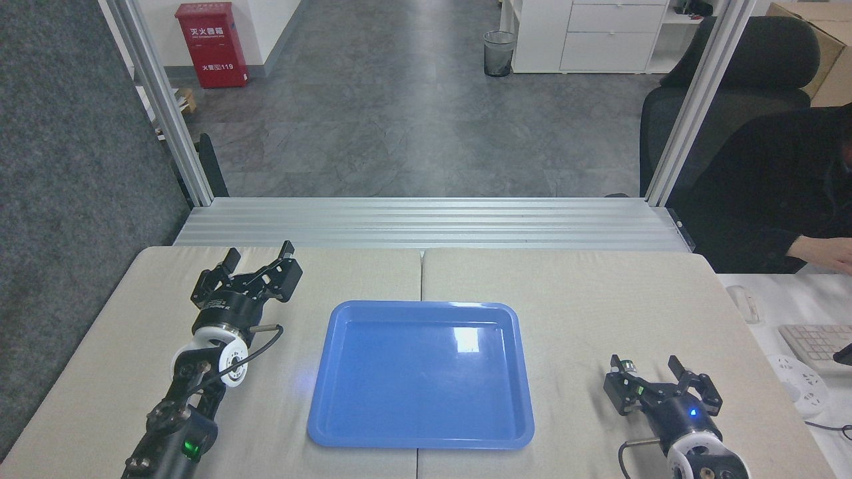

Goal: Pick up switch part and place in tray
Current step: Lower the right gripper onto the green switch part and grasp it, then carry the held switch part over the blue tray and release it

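Note:
The blue tray (426,304) lies flat in the middle of the table with nothing in it. The switch part (626,365) lies on the table to the right of the tray. Only its dark metal-ringed cap and a sliver of green show, because my right gripper (643,364) is over it. That gripper is open, and its left finger sits right by the cap. I cannot tell whether it touches the part. My left gripper (260,252) stands open and holds nothing, to the left of the tray's far corner.
A person in dark clothing sits at the right, one hand (832,251) at the adjoining white desk with a keyboard (813,340) and mouse (740,301). Aluminium frame posts (692,106) rise behind the table's far edge.

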